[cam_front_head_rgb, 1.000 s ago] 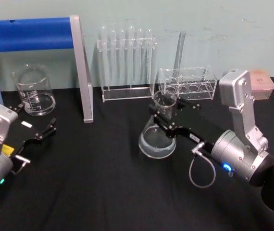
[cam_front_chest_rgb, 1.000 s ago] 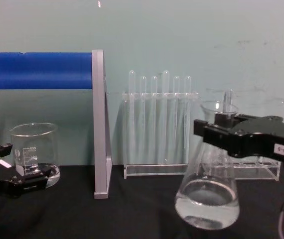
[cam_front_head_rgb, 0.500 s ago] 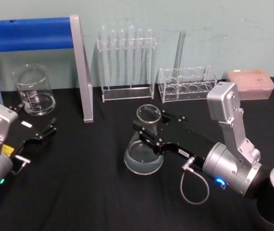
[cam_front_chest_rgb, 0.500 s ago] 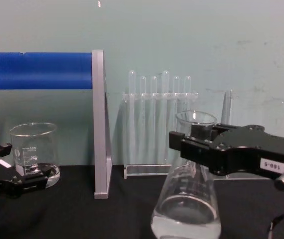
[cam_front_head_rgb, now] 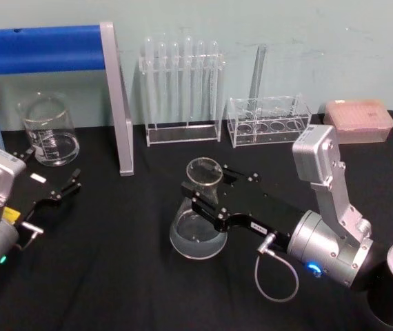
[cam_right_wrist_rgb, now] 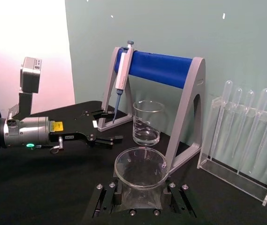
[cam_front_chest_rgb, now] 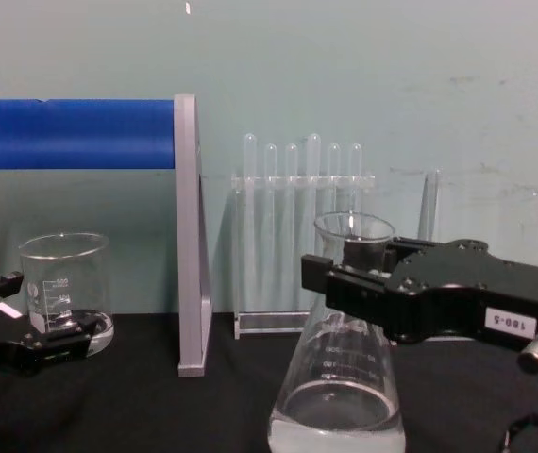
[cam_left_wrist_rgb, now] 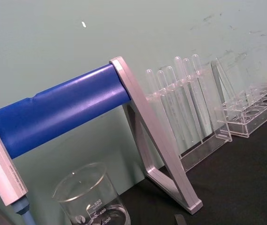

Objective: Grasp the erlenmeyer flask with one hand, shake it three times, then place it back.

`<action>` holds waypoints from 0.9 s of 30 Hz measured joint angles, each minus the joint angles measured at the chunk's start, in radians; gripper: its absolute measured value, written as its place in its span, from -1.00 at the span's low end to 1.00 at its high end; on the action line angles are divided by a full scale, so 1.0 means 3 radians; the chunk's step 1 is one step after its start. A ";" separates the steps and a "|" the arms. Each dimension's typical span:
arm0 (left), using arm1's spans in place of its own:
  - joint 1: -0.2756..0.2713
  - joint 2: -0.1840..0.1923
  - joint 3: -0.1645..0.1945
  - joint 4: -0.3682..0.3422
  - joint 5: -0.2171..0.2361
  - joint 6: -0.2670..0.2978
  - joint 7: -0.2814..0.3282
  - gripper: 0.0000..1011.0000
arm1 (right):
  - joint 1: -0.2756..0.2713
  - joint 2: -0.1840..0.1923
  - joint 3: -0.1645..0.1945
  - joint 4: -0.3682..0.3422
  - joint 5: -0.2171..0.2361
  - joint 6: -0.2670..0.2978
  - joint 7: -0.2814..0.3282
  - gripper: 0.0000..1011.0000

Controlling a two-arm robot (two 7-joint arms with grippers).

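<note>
Left gripper: my black left gripper [cam_front_head_rgb: 54, 163] sits parked at the left edge of the black tabletop [cam_front_head_rgb: 127, 283]. Its jaws are spread and empty; I judge it is kept clear because one hand does this job.
Left clutter: the straight-sided glass beaker [cam_front_head_rgb: 47, 131] stands under the blue-barred grey stand [cam_front_head_rgb: 117, 103], well apart from the work.
Flask: the clear conical glass erlenmeyer flask [cam_front_head_rgb: 196, 238] is mid-table, roughly upright, with liquid pooled in its wide base. I cannot tell whether the base touches the cloth.
Right gripper: my black labelled right gripper [cam_front_head_rgb: 205, 185] is clamped on the neck just under the flared rim, which should stop slipping during shakes.
Room: there is open cloth left and in front. The test-tube rack [cam_front_head_rgb: 181, 89] and the low clear rack [cam_front_head_rgb: 269, 121] stand behind, so swings should stay forward.
</note>
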 joint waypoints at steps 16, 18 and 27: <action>0.0000 0.0000 0.0000 0.0000 0.0000 0.0000 0.0000 0.98 | 0.0136 -0.0032 0.0137 0.0195 0.0005 -0.0011 -0.0175 -0.11; 0.0000 0.0000 0.0000 0.0000 0.0000 0.0000 0.0000 0.98 | 0.0165 -0.0046 0.0184 0.0245 -0.0006 -0.0014 -0.0215 -0.11; 0.0000 0.0000 0.0000 0.0000 0.0000 0.0000 0.0000 0.98 | 0.0258 -0.0107 0.0346 0.0444 -0.0074 -0.0021 -0.0365 -0.11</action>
